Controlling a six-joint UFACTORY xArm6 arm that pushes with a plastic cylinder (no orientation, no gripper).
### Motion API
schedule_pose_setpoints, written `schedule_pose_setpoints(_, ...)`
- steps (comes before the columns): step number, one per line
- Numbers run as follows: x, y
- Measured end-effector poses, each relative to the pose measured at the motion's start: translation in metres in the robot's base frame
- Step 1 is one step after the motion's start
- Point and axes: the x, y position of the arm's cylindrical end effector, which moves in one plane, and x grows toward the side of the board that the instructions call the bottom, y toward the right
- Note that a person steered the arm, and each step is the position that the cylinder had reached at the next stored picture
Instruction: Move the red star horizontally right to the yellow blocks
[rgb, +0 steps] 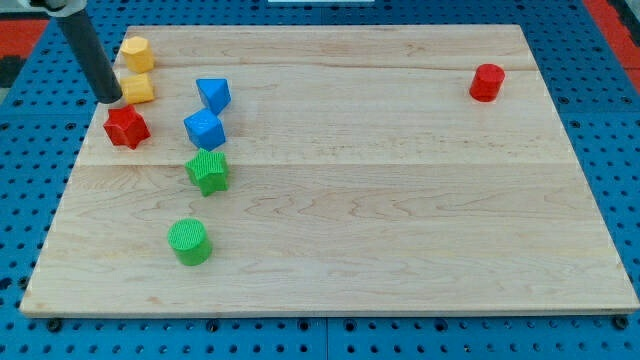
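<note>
Looking down across the wooden tabletop (400, 200) in the one camera view, my tip (111, 98) sits near the far left corner, just above the red star (126, 127) and touching or nearly touching the left side of the lower yellow block (138, 89); this arm carries no jaws, only the dark rod, so there is nothing spread or pinching to report. The red star lies close to the left edge, just below the lower yellow block and slightly to the view's left of it, while the upper yellow block (135, 52) stands nearer the far edge. To the view's right of the star are two blue blocks, one (214, 95) above the other (205, 130), then a green star (208, 172) below them and a green cylinder (189, 242) closer to the near edge. A red cylinder (487, 82) stands alone by the far right corner, well apart from everything else. As I judge it, the task is barely begun: the star is still left of and below the yellow pair, not level with them on their right side, so it remains to get my tip round to the star's left and push it across, without knocking the blue blocks
</note>
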Motion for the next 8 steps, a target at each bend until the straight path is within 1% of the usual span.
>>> schedule_pose_setpoints(2, -0.065, 0.078)
schedule_pose_setpoints(3, -0.058, 0.096)
schedule_pose_setpoints(4, 0.0, 0.059)
schedule_pose_setpoints(5, 0.047, -0.025)
schedule_pose_setpoints(6, 0.107, -0.041)
schedule_pose_setpoints(7, 0.14, -0.018)
schedule_pose_setpoints(8, 0.089, -0.009)
